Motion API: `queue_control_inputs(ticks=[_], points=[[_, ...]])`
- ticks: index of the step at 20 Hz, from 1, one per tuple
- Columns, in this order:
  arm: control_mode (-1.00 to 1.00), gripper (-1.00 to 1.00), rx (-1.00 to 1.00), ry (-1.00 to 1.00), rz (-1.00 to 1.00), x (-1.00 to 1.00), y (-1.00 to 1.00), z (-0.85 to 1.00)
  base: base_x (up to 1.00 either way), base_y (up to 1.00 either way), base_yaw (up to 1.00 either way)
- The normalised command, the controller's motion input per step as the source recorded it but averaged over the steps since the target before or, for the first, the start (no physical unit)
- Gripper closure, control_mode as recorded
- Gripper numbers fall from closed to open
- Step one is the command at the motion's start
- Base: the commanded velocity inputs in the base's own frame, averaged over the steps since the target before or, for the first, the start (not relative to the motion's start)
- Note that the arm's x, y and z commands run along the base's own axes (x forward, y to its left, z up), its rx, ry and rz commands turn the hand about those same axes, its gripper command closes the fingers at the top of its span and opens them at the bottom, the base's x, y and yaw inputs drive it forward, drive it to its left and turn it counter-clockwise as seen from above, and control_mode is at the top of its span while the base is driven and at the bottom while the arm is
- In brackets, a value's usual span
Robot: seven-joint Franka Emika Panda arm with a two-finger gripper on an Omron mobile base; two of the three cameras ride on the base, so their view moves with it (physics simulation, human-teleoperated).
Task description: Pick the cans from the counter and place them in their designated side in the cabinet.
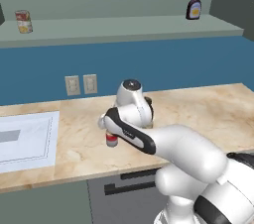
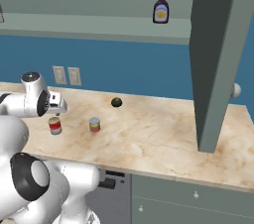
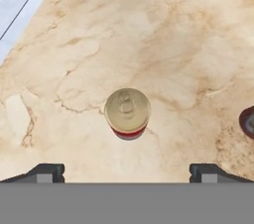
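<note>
1. The gripper (image 3: 127,171) stood spread wide over the counter (image 3: 188,44), holding nothing; in the hand view its two dark fingertips (image 3: 47,172) sat far apart at the bottom edge.
2. Between those tips and just toward 12 o'clock from them stood the red-and-white can (image 3: 127,113), upright, its gold top facing the camera, touched by neither tip.
3. In the left base view the same can showed at the arm's 9 o'clock side, partly hidden behind the white gripper.
4. In the right base view the red-and-white can (image 2: 55,125) stood below the hand, with the shorter can (image 2: 94,124) near it at 3 o'clock, the two apart.
5. At the hand view's 3 o'clock edge a dark round rim was cut off by the frame; I could not tell what it was.
6. A dark green round lump (image 2: 116,102) lay on the counter toward 1 o'clock from the shorter can, closer to the blue wall.
7. A white panel (image 1: 25,139) lay flat on the counter well off at 9 o'clock from the arm in the left base view.
8. Above, the cabinet (image 1: 124,29) ledge carried a yellow-and-red can (image 1: 23,21) toward its left end and a dark sauce bottle (image 1: 194,5) toward its right end, well apart.
9. The open cabinet door (image 2: 218,59) hung at the right of the right base view.
</note>
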Motion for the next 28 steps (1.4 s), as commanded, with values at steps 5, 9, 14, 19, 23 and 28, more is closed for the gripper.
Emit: queue_control_inputs(ticks=[5,9,14,19,23,28], points=[[-1.00,-1.00,0.00,0.00,0.00,0.14,0.03,-0.18,0.00,0.00,0.00],[-1.00,-1.00,0.00,0.00,0.00,0.12,0.02,-0.18,0.00,0.00,0.00],[-1.00,-1.00,0.00,0.02,0.00,0.10,0.04,-0.19,0.00,0.00,0.00],[-1.00,-1.00,0.00,0.06,0.00,0.11,0.06,-0.14,0.00,0.00,0.00],[-1.00,-1.00,0.00,0.05,0.00,0.12,0.06,-0.12,0.00,0.00,0.00],[-1.00,-1.00,-0.02,0.01,0.00,0.12,0.07,-0.13,0.00,0.00,0.00]])
